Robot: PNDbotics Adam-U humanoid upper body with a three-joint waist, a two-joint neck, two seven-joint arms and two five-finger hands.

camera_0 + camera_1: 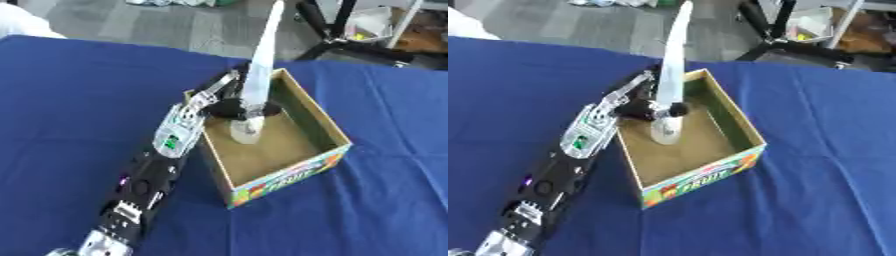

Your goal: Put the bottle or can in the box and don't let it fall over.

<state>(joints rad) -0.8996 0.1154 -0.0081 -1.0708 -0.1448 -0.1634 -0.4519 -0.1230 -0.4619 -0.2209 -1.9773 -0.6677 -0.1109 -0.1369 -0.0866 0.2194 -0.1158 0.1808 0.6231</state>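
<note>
table: blue cloth-covered table [70, 100], fills most of both views; floor and stand legs past the far edge.
box: open cardboard box [328, 132] with a printed colourful front, standing on the cloth right of centre, turned askew so one corner faces the camera; brown floor bare apart from the bottle.
left arm: black and silver, comes in from the lower left and runs diagonally up to the box's left wall, wrist about over that wall's rim.
left hand: left hand [229, 106] reaches over the left rim into the box, dark fingers spread beside the lower part of the bottle; open, not gripping it.
right hand: shows in neither view.
bottle: tall, thin, pale bottle [672, 65]; base [246, 131] is inside the box, at or near the floor towards the far-left part; whether it actually touches the floor, cannot tell.
key relation: bottle stands between the hand's open fingers, just right of the palm; long axis near upright, top leaning slightly away and to the right, neck rising well above the rim. Hand is low on a tall body, so most of the length stands free above the fingers.
judgement: placing stage looks nearly done; standing free calls for the base flat on the floor and the axis straight up, else a tall thin thing like this likely tips against the far wall.
view difference: right eye view shows more of the box's inner left wall and the gap between bottle and right wall; left eye view shows the open fingers beside the bottle more clearly.
</note>
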